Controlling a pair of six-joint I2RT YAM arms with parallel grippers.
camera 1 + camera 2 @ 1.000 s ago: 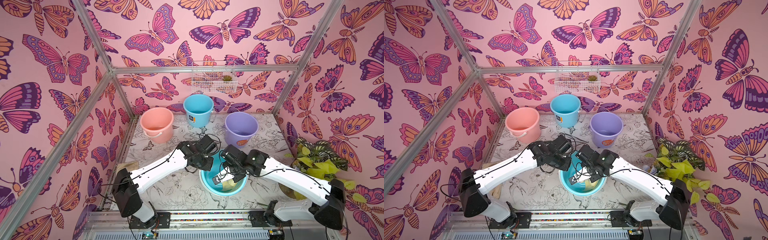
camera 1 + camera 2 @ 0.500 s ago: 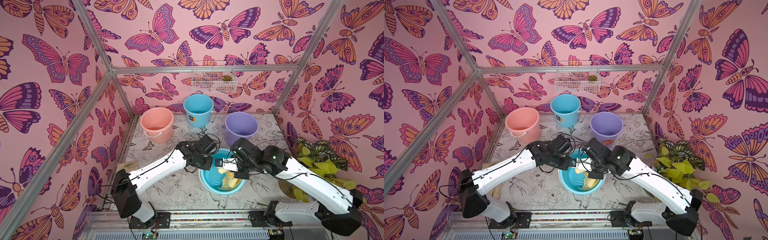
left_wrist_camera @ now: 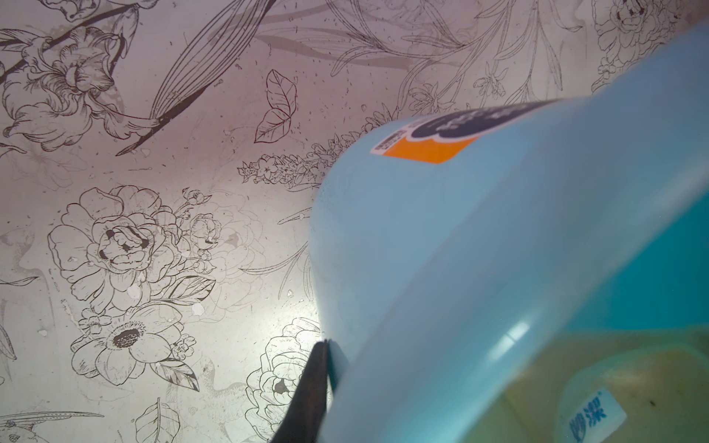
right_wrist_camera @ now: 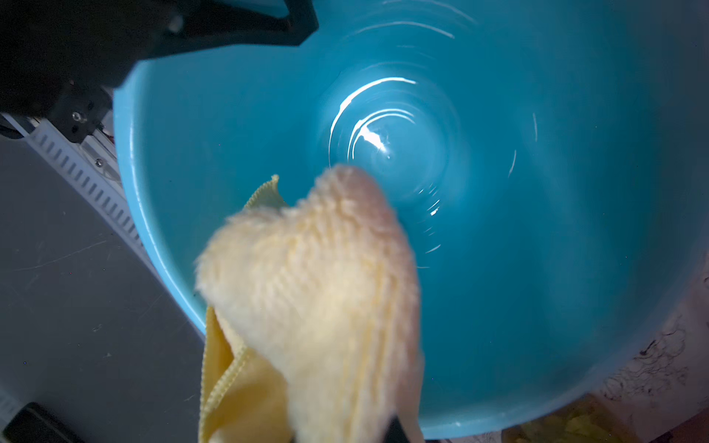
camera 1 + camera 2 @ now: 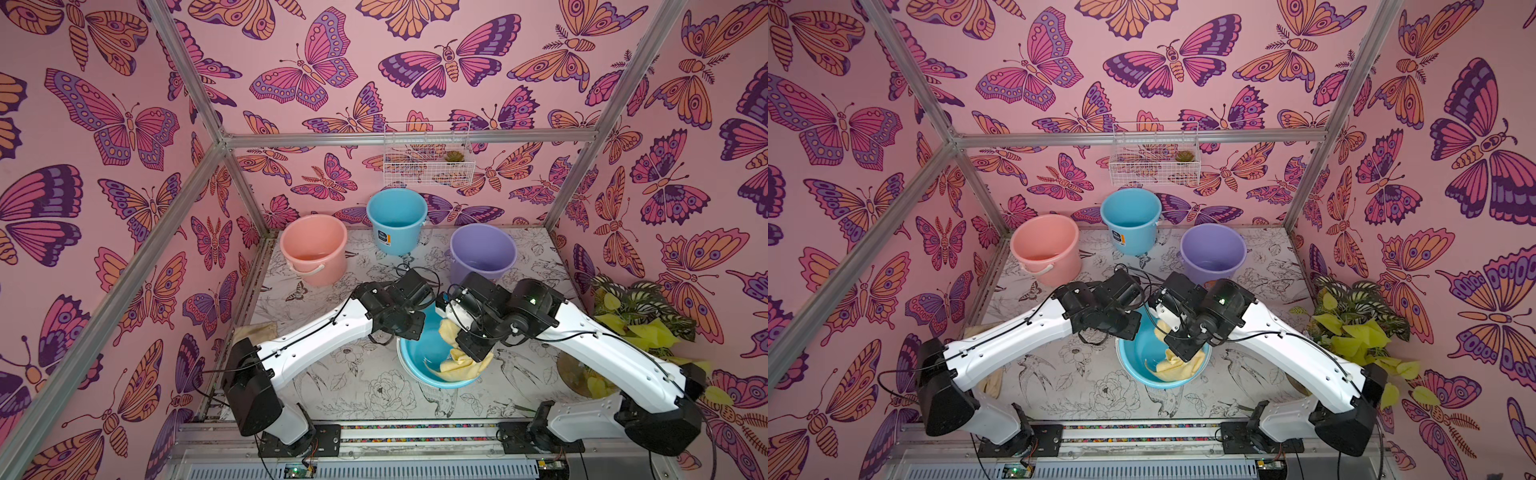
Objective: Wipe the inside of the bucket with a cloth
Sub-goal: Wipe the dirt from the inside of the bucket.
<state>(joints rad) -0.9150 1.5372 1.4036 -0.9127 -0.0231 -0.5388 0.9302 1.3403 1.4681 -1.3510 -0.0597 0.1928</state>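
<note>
Cloth (image 5: 459, 365) sits bunched in the right pincer (image 5: 476, 353), which is clamped shut on it, partly inside the bucket (image 5: 417, 353) and partly spilling over its rim. The left pincer (image 5: 409, 330) is closed on that rim. The risks as I see them are that the overhanging fold snags, or that a hard sweep pulls the rim free and tips the bucket.

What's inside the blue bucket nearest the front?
A pale yellow cloth, gripped by the right hand, hangs inside and drapes over the bucket rim. The glossy bottom looks bare; the wall beneath the cloth is covered.
</note>
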